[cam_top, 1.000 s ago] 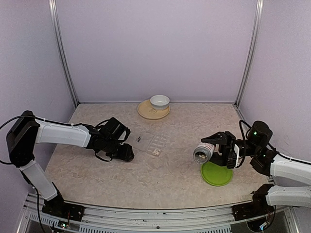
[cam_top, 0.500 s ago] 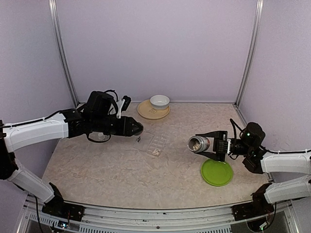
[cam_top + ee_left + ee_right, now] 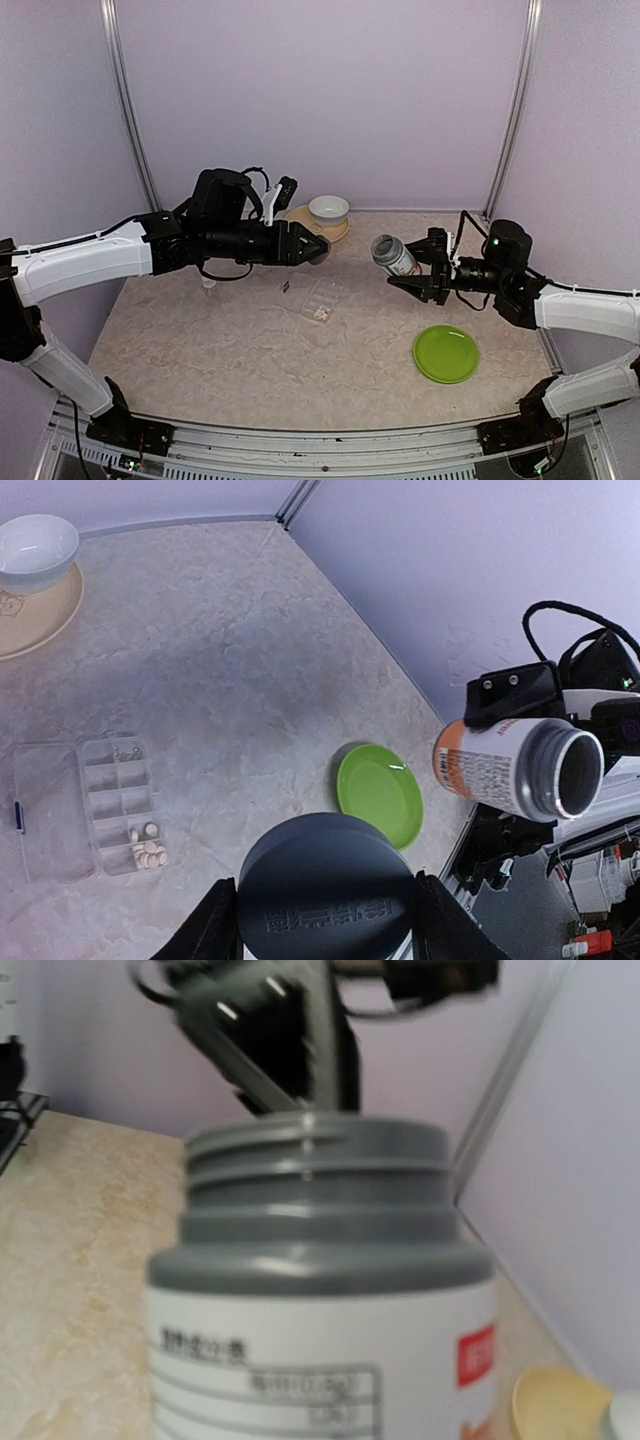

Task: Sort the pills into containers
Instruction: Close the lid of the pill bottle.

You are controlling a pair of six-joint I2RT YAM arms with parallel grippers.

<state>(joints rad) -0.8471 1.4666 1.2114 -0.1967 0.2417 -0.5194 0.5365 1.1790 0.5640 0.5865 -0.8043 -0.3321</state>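
Grey plastic is filling the left hand (image 3: 312, 247), which is pinching a dark bottle cap (image 3: 325, 880) above the desk (image 3: 250, 350). Between the arms, the clear pill box (image 3: 322, 296) is lying flat, a few whitish pills (image 3: 150, 852) sitting in one end compartment. Further right, the right hand (image 3: 425, 272) is clasping an uncapped bottle (image 3: 392, 254) by its labelled body, tilted. The pills look light, smooth and apt to roll, so gentle pouring seems wiser than pinching.
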